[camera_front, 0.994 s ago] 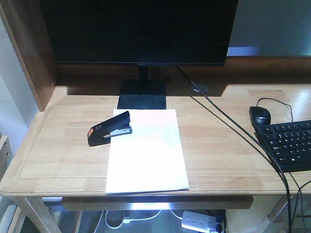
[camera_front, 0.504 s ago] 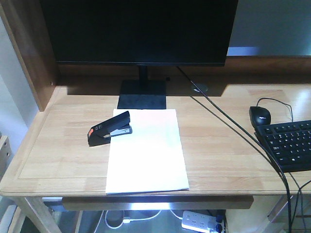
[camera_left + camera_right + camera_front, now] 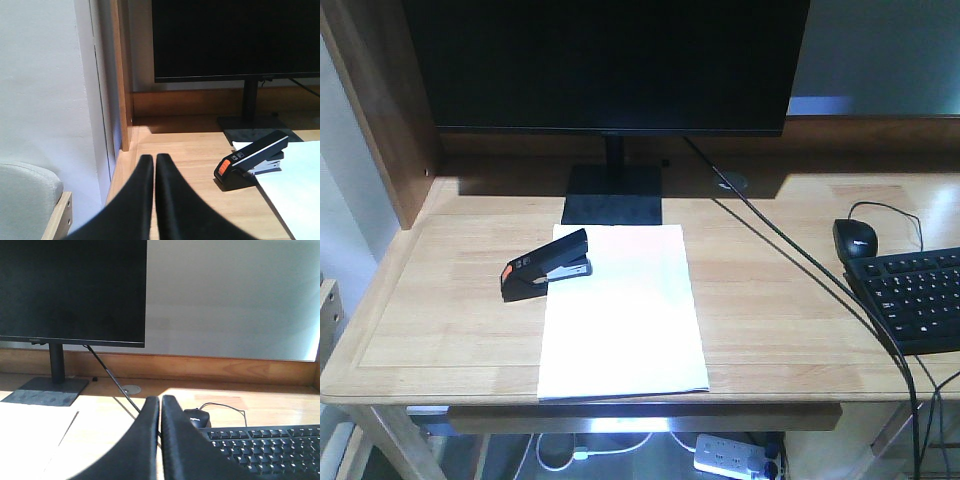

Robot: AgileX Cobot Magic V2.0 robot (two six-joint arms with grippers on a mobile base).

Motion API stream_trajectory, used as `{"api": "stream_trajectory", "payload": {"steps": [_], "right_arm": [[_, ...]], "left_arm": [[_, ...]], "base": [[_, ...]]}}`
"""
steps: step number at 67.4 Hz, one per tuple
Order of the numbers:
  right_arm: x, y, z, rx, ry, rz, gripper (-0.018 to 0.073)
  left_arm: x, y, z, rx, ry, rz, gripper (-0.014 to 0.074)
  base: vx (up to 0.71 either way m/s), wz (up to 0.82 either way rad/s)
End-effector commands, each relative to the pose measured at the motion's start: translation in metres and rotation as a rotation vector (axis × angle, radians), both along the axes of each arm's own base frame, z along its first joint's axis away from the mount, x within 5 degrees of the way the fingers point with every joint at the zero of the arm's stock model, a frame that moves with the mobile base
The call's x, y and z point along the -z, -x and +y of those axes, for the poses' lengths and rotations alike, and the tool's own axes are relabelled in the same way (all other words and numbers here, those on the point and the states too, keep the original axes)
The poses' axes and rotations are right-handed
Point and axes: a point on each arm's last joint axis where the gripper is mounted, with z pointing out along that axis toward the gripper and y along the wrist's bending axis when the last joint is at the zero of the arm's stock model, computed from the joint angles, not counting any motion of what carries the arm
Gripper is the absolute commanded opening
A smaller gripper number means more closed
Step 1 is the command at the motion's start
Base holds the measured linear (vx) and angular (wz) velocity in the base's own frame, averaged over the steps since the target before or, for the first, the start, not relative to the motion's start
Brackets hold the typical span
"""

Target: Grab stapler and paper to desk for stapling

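stapler (image 3: 547, 265) straddles paper (image 3: 620, 308) at its 10 o'clock corner, ready for stapling | both flat on desk (image 3: 780, 300) | left gripper (image 3: 154, 165) and right gripper (image 3: 160, 407) pinched closed, holding nothing

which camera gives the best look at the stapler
The front-facing view: the stapler shows whole from above, its front end lying on the paper. The left wrist view shows it from the side, low. The right wrist view misses it.

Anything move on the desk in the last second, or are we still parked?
Nothing visibly changed. The stapler still lies across the paper's upper left corner on the desk, and neither arm shows in the front view. Both tools, left and right, are shut and hold nothing.
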Motion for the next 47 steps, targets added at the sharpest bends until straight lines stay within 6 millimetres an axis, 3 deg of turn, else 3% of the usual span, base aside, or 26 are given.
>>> {"api": "stream_trajectory", "payload": {"steps": [1, 47], "right_arm": [[-0.0056, 0.0013, 0.0004, -0.001, 0.008, -0.08, -0.001], [-0.0058, 0.0013, 0.0004, -0.001, 0.008, -0.082, -0.001]], "left_arm": [[-0.0042, 0.0007, -0.0001, 0.002, 0.012, -0.083, -0.0006], [-0.0042, 0.0007, -0.0001, 0.002, 0.012, -0.083, -0.0006]], "base": [[0.0, 0.0], [0.0, 0.0]]}}
